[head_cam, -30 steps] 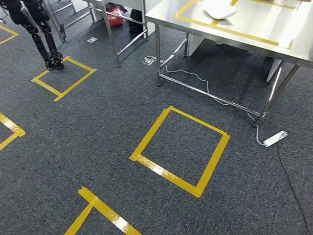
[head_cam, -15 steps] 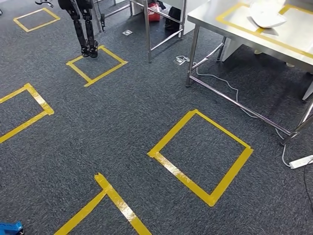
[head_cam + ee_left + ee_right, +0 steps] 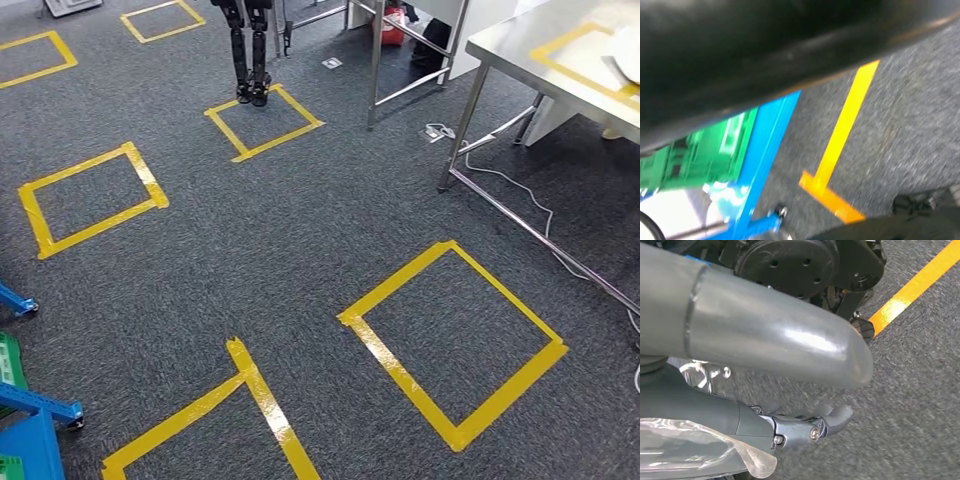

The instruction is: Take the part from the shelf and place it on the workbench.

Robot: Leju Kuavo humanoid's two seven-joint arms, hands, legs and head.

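Plainly we look down on grey carpet (image 3: 264, 240) marked with yellow tape squares (image 3: 398, 380). At the lower left edge of the head view stands the blue shelf (image 3: 34, 405), with green bins (image 3: 9, 360) in it; the left wrist view shows the same blue frame and a green bin close by, blurred.

At the upper right stands the steel desk (image 3: 528, 40), well apart from the shelf. A white thing (image 3: 628, 50) lies on it at the picture's edge, inside a yellow tape outline; we cannot tell whether it is the part. A cable (image 3: 528, 200) trails on the carpet beneath the desk. Farther off, the black legs of another robot (image 3: 249, 60) stand on the edge of a tape square.

In the right wrist view, the right hand (image 3: 791, 425) hangs above the carpet, its dark fingers stretched out below the grey thumb. Clear film (image 3: 696, 455) lies against it, and we cannot tell whether it holds anything. Of the left hand's state we cannot tell.
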